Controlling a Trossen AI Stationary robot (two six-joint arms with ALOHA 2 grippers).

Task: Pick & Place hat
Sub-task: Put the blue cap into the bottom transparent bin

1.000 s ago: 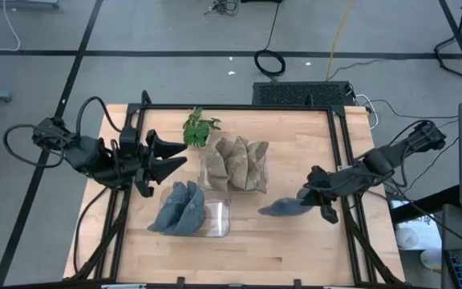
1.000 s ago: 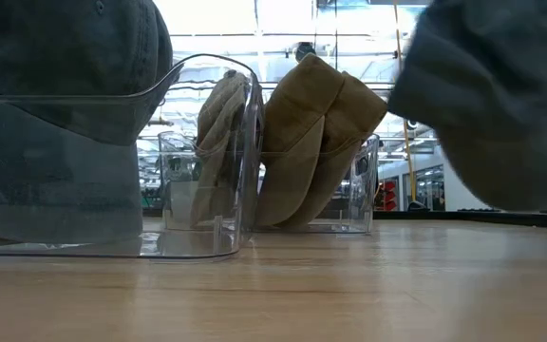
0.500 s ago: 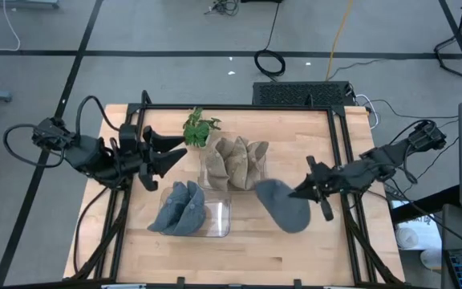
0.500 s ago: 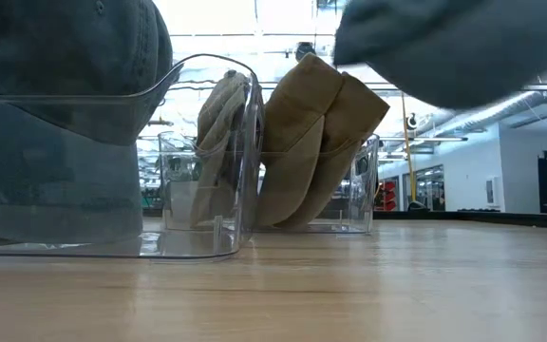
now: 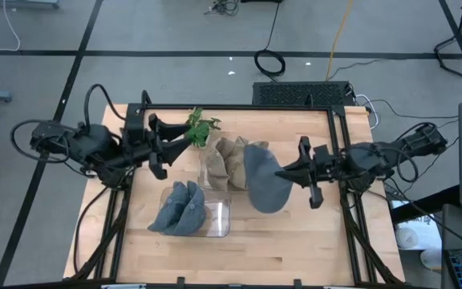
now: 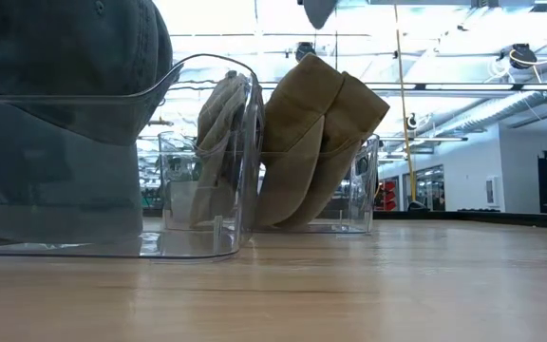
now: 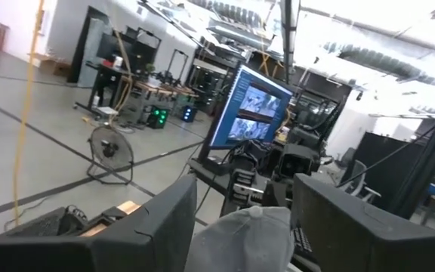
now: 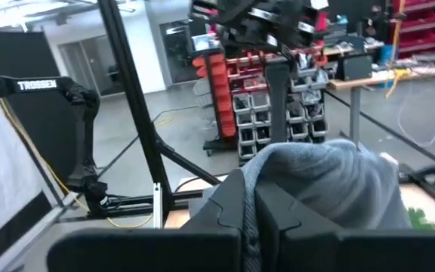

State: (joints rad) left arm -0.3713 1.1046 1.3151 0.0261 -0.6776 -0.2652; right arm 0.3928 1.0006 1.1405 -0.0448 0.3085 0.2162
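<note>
While airborne, grey hat hangs from right gripper.

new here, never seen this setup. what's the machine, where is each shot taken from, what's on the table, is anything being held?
Two dark robot arms work at a wooden table. One camera looks straight down, one sits at table height, and one rides on each wrist. On the table: a clear bin of grey hats, a clear bin of tan hats, and a small green plant. The right gripper is shut on a grey hat, held up in the air beside the tan bin; its wrist camera shows the fabric pinched between the fingers. The left gripper is open and empty, raised near the plant.
</note>
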